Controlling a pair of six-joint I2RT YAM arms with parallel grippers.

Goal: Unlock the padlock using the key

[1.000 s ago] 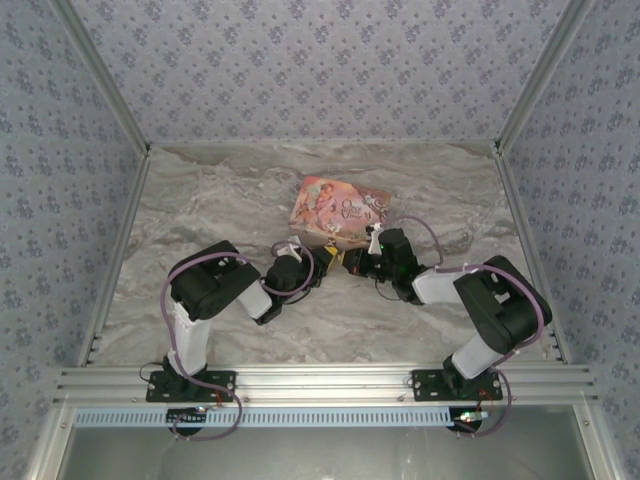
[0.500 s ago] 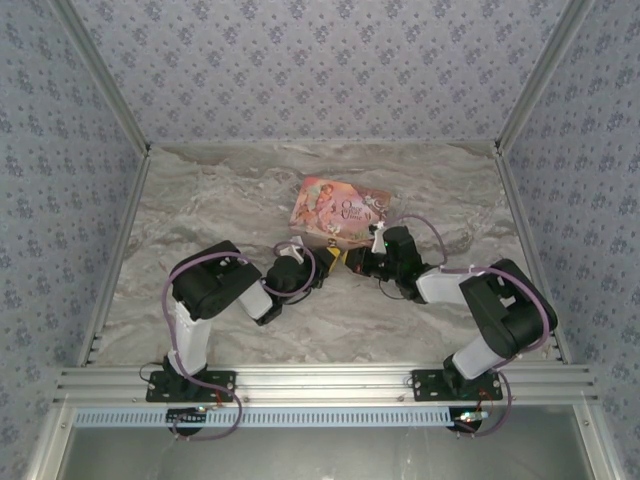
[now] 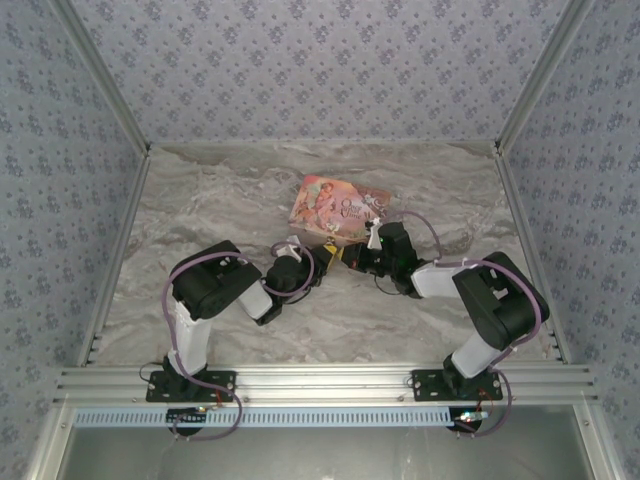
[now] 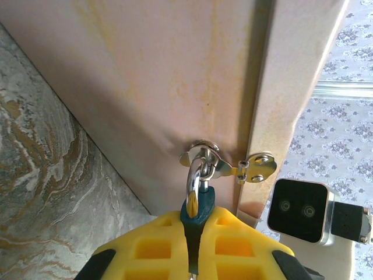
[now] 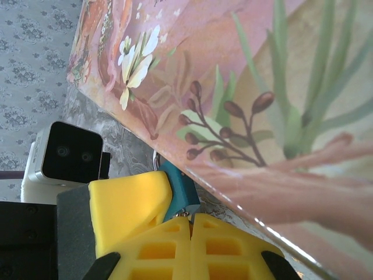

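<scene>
Where the left gripper (image 4: 195, 228) comes up from six o'clock in its wrist view, its yellow fingers (image 4: 148, 251) are pressed narrow around the padlock (image 4: 197, 209), gripping the small blue body between them. From that grip the metal shackle (image 4: 192, 178) rises toward twelve o'clock and passes through the staple of a hasp (image 4: 236, 169), whose plate runs off toward three o'clock across the seam of the pink box (image 4: 151, 87). The hasp lies folded flat over the staple and the box is closed, so what it holds is hidden.

Seen from its own wrist, the right gripper (image 5: 190, 224) has its jaws brought fully together; whether anything thin is pinched between them I cannot tell. The blue padlock sits just beyond its tips at eleven o'clock, tight against the box's illustrated side.

From above, the two grippers meet tip to tip just beside the box's near edge, the left one reaching in from eight o'clock and the right one from four o'clock. The box lies at twelve o'clock from that meeting point, flat on the marbled table (image 3: 220, 200).
</scene>
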